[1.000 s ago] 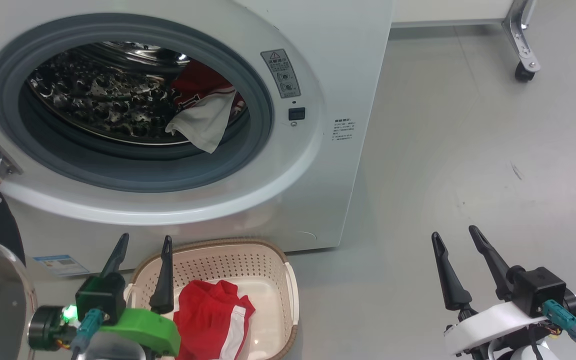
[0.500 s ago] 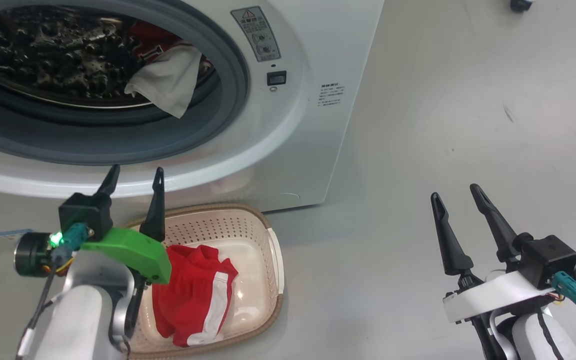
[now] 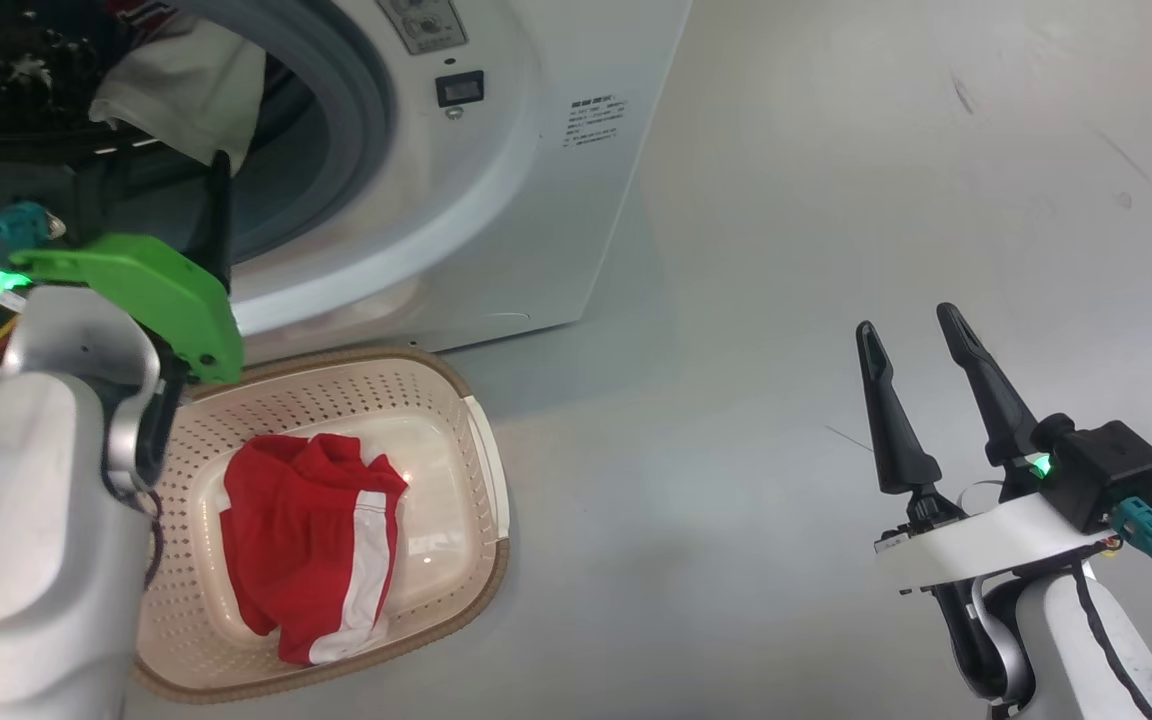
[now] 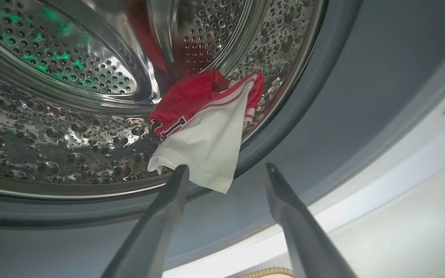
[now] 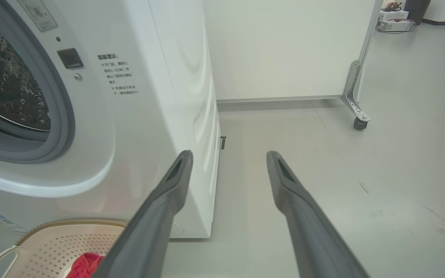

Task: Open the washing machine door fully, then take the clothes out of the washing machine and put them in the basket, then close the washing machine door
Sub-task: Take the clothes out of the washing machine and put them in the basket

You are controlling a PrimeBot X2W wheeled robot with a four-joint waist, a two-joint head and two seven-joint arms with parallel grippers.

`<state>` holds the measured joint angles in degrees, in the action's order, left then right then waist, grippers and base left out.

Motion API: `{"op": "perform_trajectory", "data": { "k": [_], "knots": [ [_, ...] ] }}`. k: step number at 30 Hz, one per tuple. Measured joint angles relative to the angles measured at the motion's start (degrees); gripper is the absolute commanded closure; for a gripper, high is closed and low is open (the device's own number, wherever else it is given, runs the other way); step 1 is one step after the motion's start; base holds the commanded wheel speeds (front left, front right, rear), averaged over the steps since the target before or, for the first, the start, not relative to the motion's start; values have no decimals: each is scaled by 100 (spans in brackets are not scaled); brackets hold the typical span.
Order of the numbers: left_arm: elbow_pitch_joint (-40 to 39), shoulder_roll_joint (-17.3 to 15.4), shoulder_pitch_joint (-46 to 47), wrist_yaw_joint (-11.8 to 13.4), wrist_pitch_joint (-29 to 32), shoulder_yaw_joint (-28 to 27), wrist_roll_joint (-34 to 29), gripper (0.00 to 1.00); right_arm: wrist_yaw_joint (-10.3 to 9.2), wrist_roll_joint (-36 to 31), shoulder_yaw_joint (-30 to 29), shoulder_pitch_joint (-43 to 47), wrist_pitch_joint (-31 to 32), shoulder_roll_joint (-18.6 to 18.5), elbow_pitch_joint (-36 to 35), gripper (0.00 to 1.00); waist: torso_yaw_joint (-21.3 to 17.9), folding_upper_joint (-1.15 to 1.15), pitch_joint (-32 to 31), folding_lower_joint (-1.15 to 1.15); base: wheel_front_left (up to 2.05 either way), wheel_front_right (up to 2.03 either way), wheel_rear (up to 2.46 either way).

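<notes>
Bright, even light from overhead. A soft shadow falls on the floor [image 3: 836, 250] beside the washing machine [image 3: 536, 200]. Green glints speckle the shiny drum [image 4: 52, 135]. The left claw [image 4: 225, 166] looks blurred close up.

basket [image 3: 356, 400] before washing machine [image 3: 536, 220] | 1 garment [image 3: 296, 530] in basket | 1 jersey [image 4: 207, 135] in drum [image 4: 52, 146], draped over its front rim

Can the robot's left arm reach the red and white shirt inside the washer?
Probably yes: the open left gripper points straight at the shirt, and nothing lies between them.
</notes>
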<state>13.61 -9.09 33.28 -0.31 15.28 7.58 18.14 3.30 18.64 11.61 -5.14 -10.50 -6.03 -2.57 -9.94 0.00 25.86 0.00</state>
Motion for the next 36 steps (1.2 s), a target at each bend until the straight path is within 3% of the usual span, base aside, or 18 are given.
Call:
{"op": "perform_trajectory", "data": {
  "k": [19,34,35,36],
  "knots": [
    [954,-973,1607,-204,1322,-381,92,0,116,227,115,-397,-232,158,374,0,-756,0,820,0,0,0,0],
    [1521,-1017,2189,-201,2360,-601,454,0,135,253,89,-606,-326,213,569,0,-907,0,1189,0,0,0,0],
    [1550,-1020,2204,-200,2409,-604,456,10,138,253,92,-632,-327,216,588,0,-902,0,1195,0,0,0,0],
    [1571,-1027,2228,-200,2466,-604,465,41,164,253,101,-656,-328,224,601,0,-899,0,1198,0,0,0,0]
  ]
}}
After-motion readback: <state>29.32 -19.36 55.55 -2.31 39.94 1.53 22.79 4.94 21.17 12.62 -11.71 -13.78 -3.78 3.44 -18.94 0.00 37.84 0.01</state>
